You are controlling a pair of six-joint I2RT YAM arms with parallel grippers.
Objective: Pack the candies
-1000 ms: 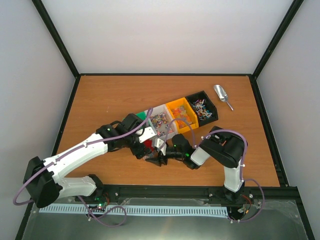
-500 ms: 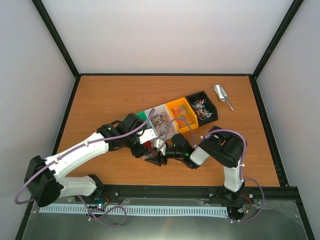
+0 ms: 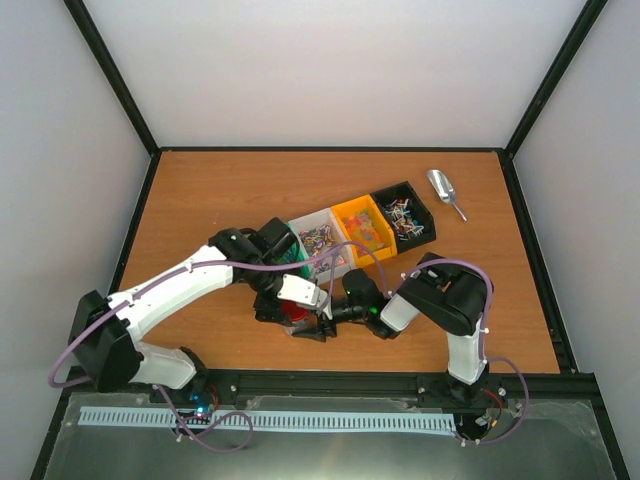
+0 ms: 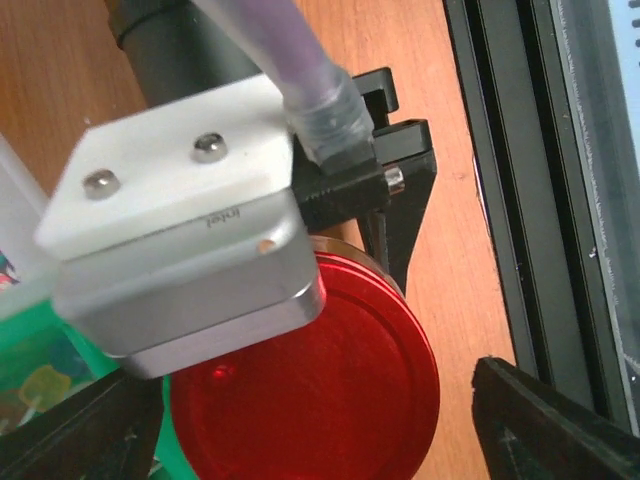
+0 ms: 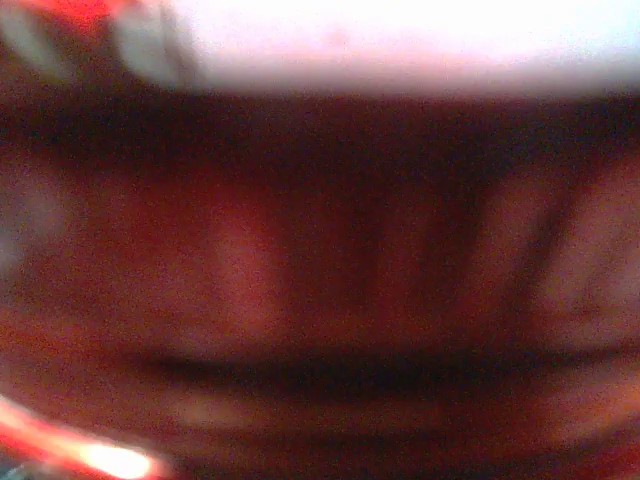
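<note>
The candies lie in a row of bins: white (image 3: pixel 318 243), orange (image 3: pixel 362 228) and black (image 3: pixel 405 218). A green bin (image 3: pixel 291 252) is partly under my left arm, and its corner shows in the left wrist view (image 4: pixel 40 370). A jar with a red round lid (image 3: pixel 296 314) stands at the front of the table. My left gripper (image 3: pixel 289 310) hangs over the lid (image 4: pixel 320 390), open, one finger (image 4: pixel 550 420) on each side and apart from it. My right gripper (image 3: pixel 320 326) grips the jar from the right. Its wrist view is filled by blurred dark red jar wall (image 5: pixel 320 300).
A silver scoop (image 3: pixel 441 188) lies at the back right, beyond the black bin. The right wrist's camera housing (image 4: pixel 180 240) sits close above the lid, between my left fingers. The black front rail (image 4: pixel 540 200) runs just past the jar.
My left gripper, already open at the red lid, has turned there and shifted only a little. The right gripper and jar have barely moved.
</note>
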